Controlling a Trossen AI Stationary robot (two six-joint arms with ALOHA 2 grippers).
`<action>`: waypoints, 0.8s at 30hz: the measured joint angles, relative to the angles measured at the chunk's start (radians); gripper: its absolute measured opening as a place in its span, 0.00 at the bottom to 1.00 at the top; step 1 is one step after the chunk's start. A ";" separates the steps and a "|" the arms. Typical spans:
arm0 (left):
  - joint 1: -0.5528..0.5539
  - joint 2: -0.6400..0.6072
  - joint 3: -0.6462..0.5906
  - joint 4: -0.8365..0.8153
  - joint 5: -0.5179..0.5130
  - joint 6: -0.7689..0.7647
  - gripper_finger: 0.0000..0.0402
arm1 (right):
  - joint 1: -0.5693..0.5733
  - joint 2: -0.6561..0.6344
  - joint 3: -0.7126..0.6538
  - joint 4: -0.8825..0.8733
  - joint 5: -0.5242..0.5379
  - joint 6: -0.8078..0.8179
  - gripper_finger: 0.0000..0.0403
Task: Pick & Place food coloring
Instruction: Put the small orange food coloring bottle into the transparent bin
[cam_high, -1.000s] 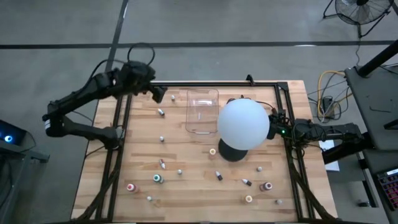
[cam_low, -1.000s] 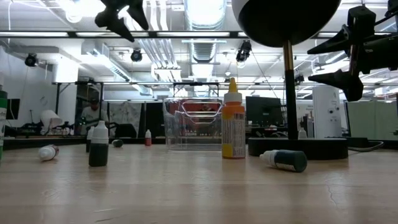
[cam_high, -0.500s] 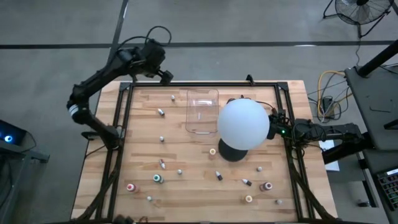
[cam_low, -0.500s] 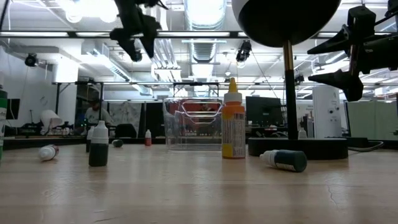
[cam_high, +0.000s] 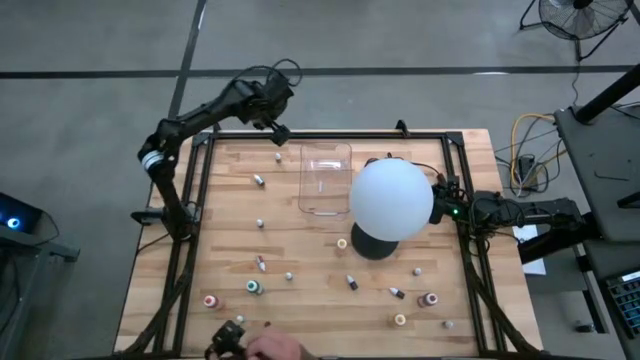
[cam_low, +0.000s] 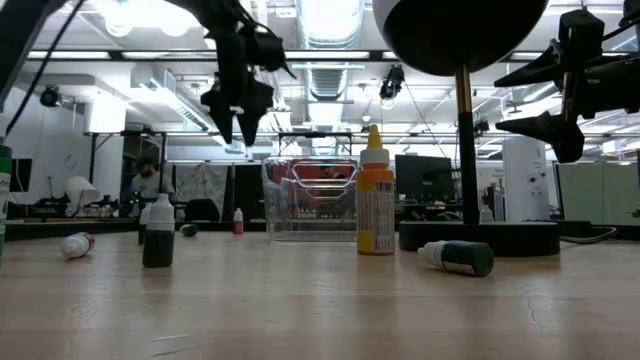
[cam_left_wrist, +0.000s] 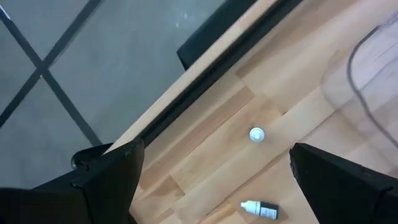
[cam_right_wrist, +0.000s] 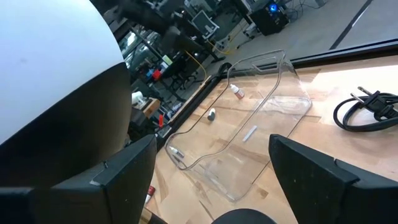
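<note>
Several small food coloring bottles are scattered over the wooden table (cam_high: 330, 330). One stands white-capped near the far left (cam_high: 278, 157) (cam_left_wrist: 257, 134), one lies beside it (cam_high: 258, 180) (cam_left_wrist: 261, 210), and an orange one (cam_low: 375, 205) stands mid-table. My left gripper (cam_high: 278, 128) (cam_low: 240, 130) hangs open above the far left edge, fingers slanting down, over the white-capped bottle and touching nothing. My right gripper (cam_high: 445, 195) (cam_right_wrist: 217, 180) waits open and level at the right edge, behind the globe.
A clear plastic tray (cam_high: 325, 178) stands at the far middle. A big white globe (cam_high: 392, 198) on a black base stands right of it. A black frame rail (cam_left_wrist: 205, 56) runs along the far edge. A person's hand (cam_high: 270, 348) is at the near edge.
My left gripper has swung along the far edge toward the table's right, come down and tipped more steeply downward, staying open. A person's hand has come into view at the table's near edge.
</note>
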 joint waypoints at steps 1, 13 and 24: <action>-0.001 0.014 -0.001 0.000 0.002 0.006 0.92 | 0.000 0.000 0.000 0.000 0.000 0.000 0.75; -0.023 0.030 -0.220 0.157 0.081 0.169 0.92 | 0.000 0.000 0.000 0.000 0.000 0.000 0.75; -0.033 0.052 -0.320 0.261 0.125 0.309 0.92 | 0.000 0.000 0.000 0.000 0.000 0.000 0.75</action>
